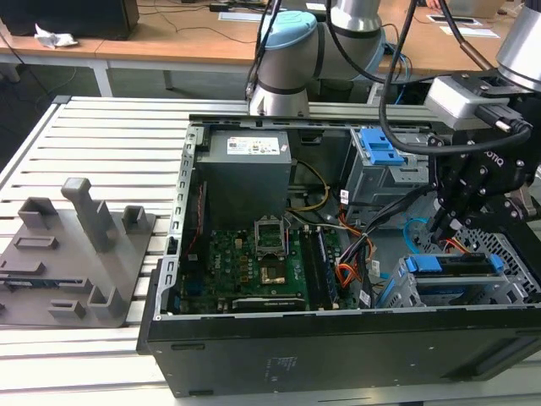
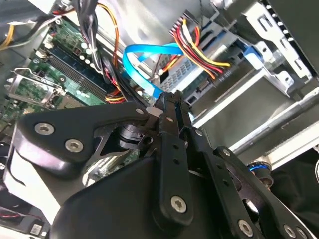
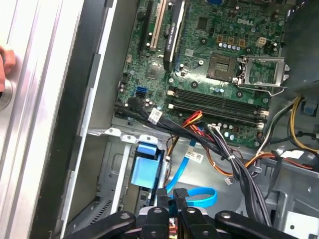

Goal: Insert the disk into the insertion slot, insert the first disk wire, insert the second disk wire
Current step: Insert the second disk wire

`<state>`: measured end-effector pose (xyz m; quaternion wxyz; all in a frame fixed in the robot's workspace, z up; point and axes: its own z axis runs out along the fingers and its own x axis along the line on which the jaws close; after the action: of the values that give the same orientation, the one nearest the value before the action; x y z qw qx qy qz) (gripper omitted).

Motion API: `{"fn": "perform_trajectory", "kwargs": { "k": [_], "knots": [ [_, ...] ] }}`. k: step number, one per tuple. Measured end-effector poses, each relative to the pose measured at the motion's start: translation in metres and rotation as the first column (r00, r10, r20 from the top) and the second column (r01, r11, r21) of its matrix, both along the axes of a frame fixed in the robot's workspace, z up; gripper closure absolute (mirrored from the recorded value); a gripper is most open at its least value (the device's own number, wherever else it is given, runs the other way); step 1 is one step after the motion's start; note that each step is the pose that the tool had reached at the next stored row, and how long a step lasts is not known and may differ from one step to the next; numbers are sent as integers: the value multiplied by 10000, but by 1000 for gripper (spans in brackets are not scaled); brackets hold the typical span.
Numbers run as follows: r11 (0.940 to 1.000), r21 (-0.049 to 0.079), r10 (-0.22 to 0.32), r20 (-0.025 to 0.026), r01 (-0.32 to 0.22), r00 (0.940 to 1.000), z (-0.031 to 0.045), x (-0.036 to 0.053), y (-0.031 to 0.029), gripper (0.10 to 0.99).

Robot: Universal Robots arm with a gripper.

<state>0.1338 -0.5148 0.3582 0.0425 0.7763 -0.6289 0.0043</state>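
Slatted metal bench [image 1: 101, 135], open computer case [image 1: 338, 355]: disk [image 1: 448, 264] seated in cage [image 1: 507, 292]; claw [image 3: 172, 191] closed narrow, pinching light-blue cable [image 3: 199, 196] beside disk.

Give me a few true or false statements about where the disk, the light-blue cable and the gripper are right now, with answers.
The disk sits in the insertion slot. True.
The gripper is outside the computer case. False: it is inside the case, just above the disk.
The second disk wire curls close to the gripper. True.
A cooler covers the processor socket. False: the socket is uncovered.
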Motion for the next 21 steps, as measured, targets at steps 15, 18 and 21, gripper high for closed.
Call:
{"fn": "perform_trajectory", "kwargs": {
  "k": [15, 18, 21],
  "knots": [
    [9994, 53, -356, -44, 356, 9994, -89, 116, -159, 922],
    [9939, 52, -1104, -45, 1104, 9939, -104, 117, -159, 922],
    [9793, 51, -2022, -44, 2022, 9793, -107, 119, -159, 922]
  ]
}}
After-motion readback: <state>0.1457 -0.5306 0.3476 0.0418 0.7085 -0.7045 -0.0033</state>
